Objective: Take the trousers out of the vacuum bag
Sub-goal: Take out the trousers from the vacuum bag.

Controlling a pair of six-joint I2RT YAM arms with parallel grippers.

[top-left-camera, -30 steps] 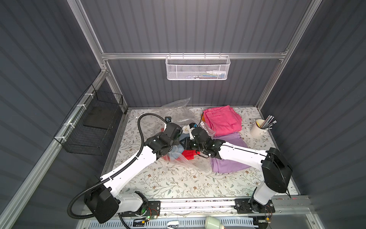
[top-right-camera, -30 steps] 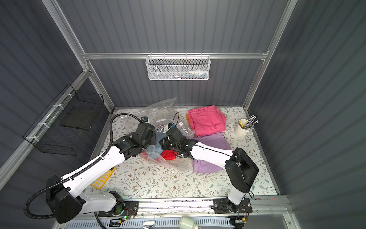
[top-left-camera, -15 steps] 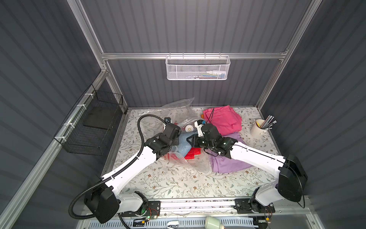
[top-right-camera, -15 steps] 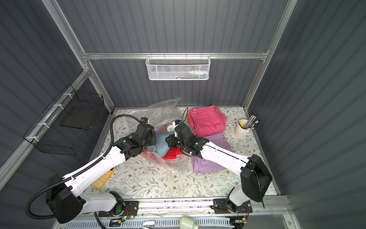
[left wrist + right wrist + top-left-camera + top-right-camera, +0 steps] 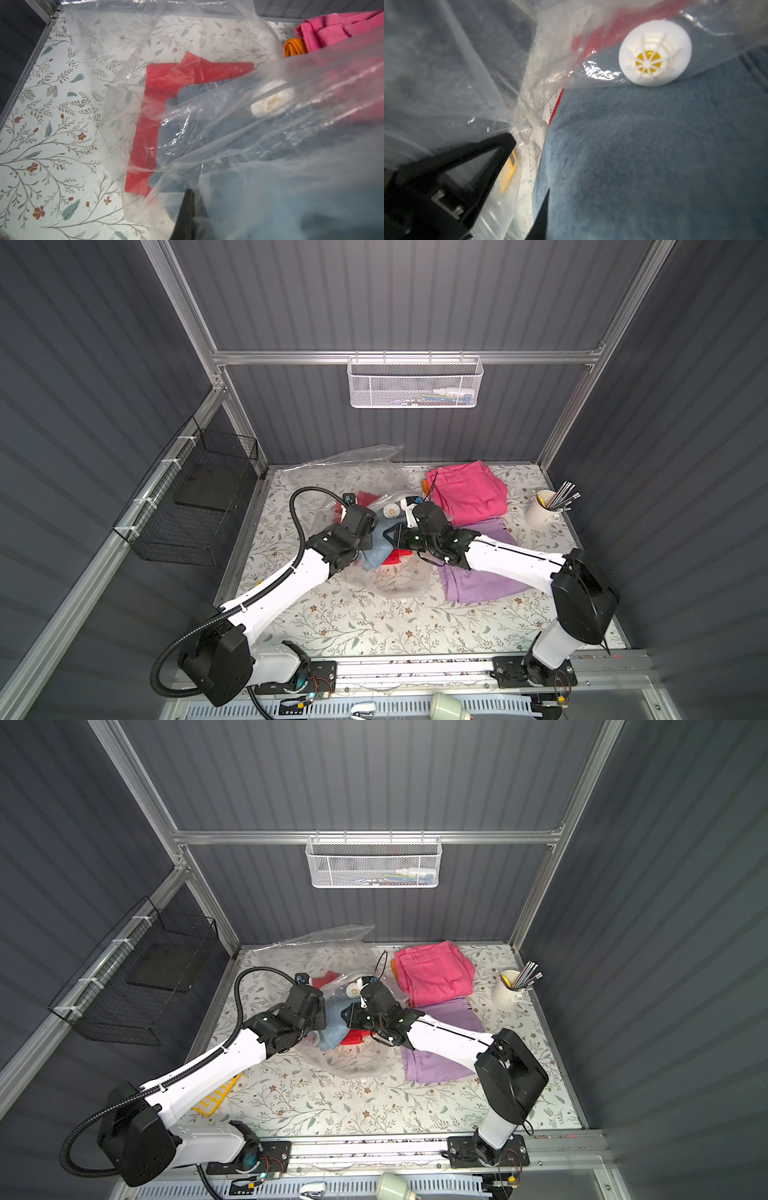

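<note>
Near the middle of the desk lies the bag, crumpled, its far end rising against the back wall and its film blurring whatever sits behind it. Blue trousers are partly out of it between the two wrists: much of the cloth is bare, and film still covers the part by the valve. That valve is sharp in the right wrist view but only a pale smear through plastic in the left wrist view. Red trousers lie flat inside the bag, overlapped by the blue cloth, so their full outline cannot be made out. The left fingers are pressed together on a gathered fold of the bag. Only a dark wedge of them shows, cut off by the frame edge, and in both top views the wrist hides them. The right fingers stand nearly together, one bare, one mostly buried under blue cloth. They look clamped on the edge of the blue trousers, though cloth and film cover the pinch itself. Outside the bag, pink trousers lie folded at the back right, and orange trousers show only as a thin edge beneath them. Lilac trousers touch the pink ones and are crossed by the right arm. A cup of pens stands near the right edge. A yellow grid lies mostly under the left arm.
</note>
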